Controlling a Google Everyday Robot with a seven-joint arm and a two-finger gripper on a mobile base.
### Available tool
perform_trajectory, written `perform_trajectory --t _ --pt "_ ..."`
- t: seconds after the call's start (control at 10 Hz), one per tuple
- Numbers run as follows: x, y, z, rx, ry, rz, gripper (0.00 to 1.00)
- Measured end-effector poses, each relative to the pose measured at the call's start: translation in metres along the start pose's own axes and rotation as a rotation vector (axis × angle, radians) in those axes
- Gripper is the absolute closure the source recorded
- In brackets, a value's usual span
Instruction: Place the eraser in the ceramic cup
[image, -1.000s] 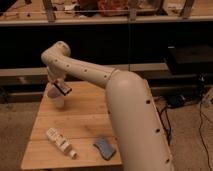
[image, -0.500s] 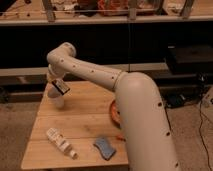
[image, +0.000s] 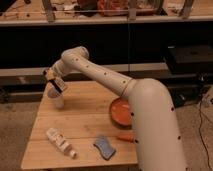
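My gripper (image: 55, 82) is at the table's back left corner, right over the ceramic cup (image: 57, 99), a small whitish cylinder standing upright. It is shut on the eraser (image: 59, 86), a small black block held just above the cup's mouth. My white arm reaches in from the lower right and hides part of the table's right side.
The wooden table (image: 85, 122) holds a wide orange dish (image: 120, 111) at the right, a white ribbed bottle (image: 60, 141) lying at the front left, a blue-grey pad (image: 104, 148) at the front, and a small orange-red item (image: 125, 138). Dark shelving stands behind.
My arm has swung, uncovering the orange dish. The gripper with the eraser has shifted slightly left, staying over the cup.
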Motion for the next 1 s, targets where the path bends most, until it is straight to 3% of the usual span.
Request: perform_trajectory --t 0.2,0.4,1.0 --pt "0.007 -0.002 0.005 0.102 0.094 -0.021 0.86" --pt "0.014 -0.006 0.012 0.164 0.138 -0.046 0.86" --pt "0.022 -0.016 0.031 0.309 0.158 -0.104 0.86"
